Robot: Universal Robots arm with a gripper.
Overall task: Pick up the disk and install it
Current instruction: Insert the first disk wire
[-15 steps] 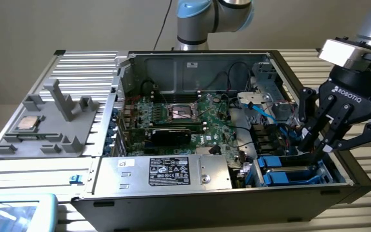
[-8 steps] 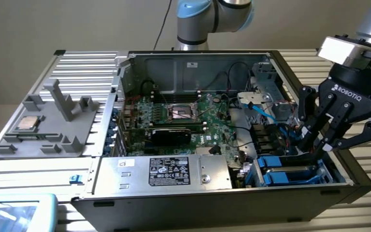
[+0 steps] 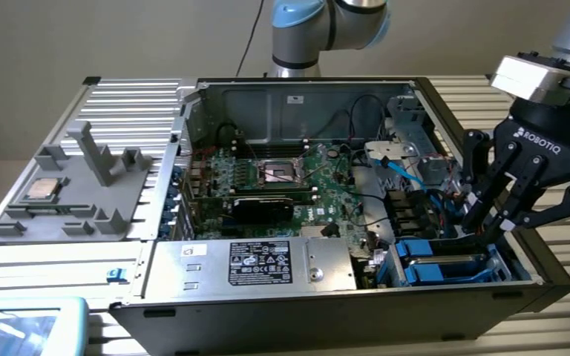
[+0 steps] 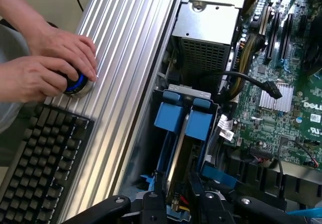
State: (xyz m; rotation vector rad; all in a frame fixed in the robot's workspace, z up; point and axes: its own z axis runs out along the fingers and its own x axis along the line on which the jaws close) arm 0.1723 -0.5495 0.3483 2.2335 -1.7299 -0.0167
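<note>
Disk (image 4: 177,156) stands on edge in its blue carrier (image 4: 171,114), down in the drive bay (image 3: 398,261) just beside the power supply (image 3: 265,263), on the exterior view's right of it. Gripper (image 4: 176,198) is over the bay with a finger on each flat side of the disk; looks pinched on it, not spread wide.

Step, my call: pickup is done and this is the install, with the disk partway in its slot. Seating it calls for staying square to the slot and a straight push, clear of the black cable (image 4: 251,80) running out between the bay and the power supply.

Writing: "ROBOTIQ" in white on the gripper body. "DELL" on the board (image 4: 282,58) next to the power supply. The power supply's black label has print too small to read.

Further off: a chip (image 3: 42,190) on a grey tray (image 3: 67,219), well apart from the power supply on the exterior view's left. A person's hands (image 4: 50,65) rest on a blue-lit knob (image 4: 76,84) by a keyboard (image 4: 45,156), outside the case.
</note>
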